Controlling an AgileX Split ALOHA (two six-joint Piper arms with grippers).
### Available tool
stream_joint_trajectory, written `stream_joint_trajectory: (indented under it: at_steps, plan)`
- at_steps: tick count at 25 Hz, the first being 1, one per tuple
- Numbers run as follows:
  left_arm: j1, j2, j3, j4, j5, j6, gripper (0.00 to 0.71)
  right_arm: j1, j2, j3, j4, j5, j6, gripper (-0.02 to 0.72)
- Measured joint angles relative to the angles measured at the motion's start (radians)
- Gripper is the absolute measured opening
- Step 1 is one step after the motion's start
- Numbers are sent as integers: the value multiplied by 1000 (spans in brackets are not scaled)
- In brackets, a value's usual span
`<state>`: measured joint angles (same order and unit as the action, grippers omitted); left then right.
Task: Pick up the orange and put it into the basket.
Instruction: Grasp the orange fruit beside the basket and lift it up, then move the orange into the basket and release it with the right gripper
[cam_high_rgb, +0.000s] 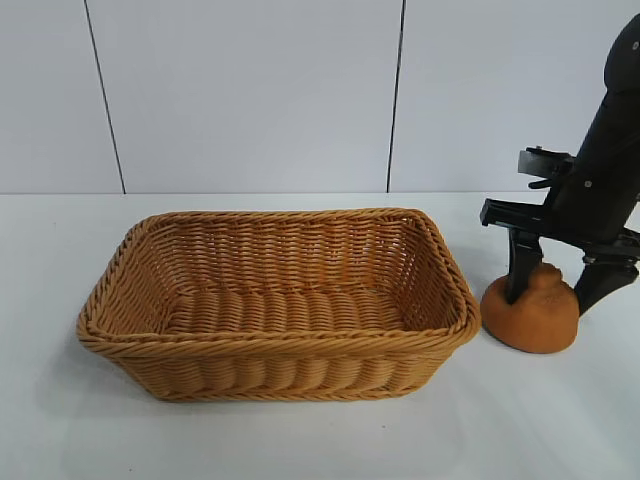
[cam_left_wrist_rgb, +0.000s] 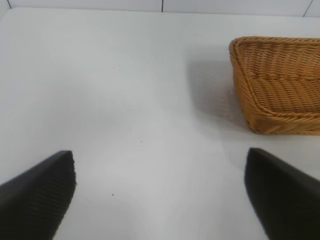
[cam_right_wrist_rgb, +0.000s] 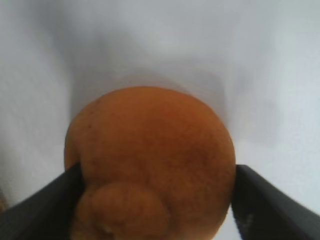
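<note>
The orange (cam_high_rgb: 530, 318), dull orange-brown with a knobby stem bump, rests on the white table just right of the basket (cam_high_rgb: 270, 348). My right gripper (cam_high_rgb: 556, 298) comes down over it from above. In the right wrist view the orange (cam_right_wrist_rgb: 150, 150) fills the space between the two black fingers (cam_right_wrist_rgb: 45, 205), which press against its two sides; my right gripper (cam_right_wrist_rgb: 157, 175) is shut on it. The tan woven basket holds nothing. My left gripper (cam_left_wrist_rgb: 160, 160) hovers open over bare table, off to one side of the basket (cam_left_wrist_rgb: 275, 100), with nothing between its fingers.
The white table (cam_high_rgb: 300, 440) runs to a pale panelled wall (cam_high_rgb: 250, 90) at the back. Bare table lies in front of the basket and to its left. The basket's right rim stands close to the orange.
</note>
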<state>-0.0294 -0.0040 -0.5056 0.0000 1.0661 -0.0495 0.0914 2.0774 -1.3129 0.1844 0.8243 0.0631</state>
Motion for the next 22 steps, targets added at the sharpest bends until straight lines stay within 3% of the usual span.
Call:
stream_joint_trajectory:
  at_steps: [2, 4, 11, 22]
  plan:
    - [0, 0, 0, 0, 0, 0, 651, 0, 0, -3, 0, 2, -1, 123]
    - [0, 0, 0, 0, 0, 0, 651, 0, -3, -5, 0, 3, -4, 59]
    - [0, 0, 0, 0, 0, 0, 651, 0, -47, -5, 0, 26, -20, 52]
    - [0, 0, 0, 0, 0, 0, 651, 26, -362, -5, -4, 43, -24, 52]
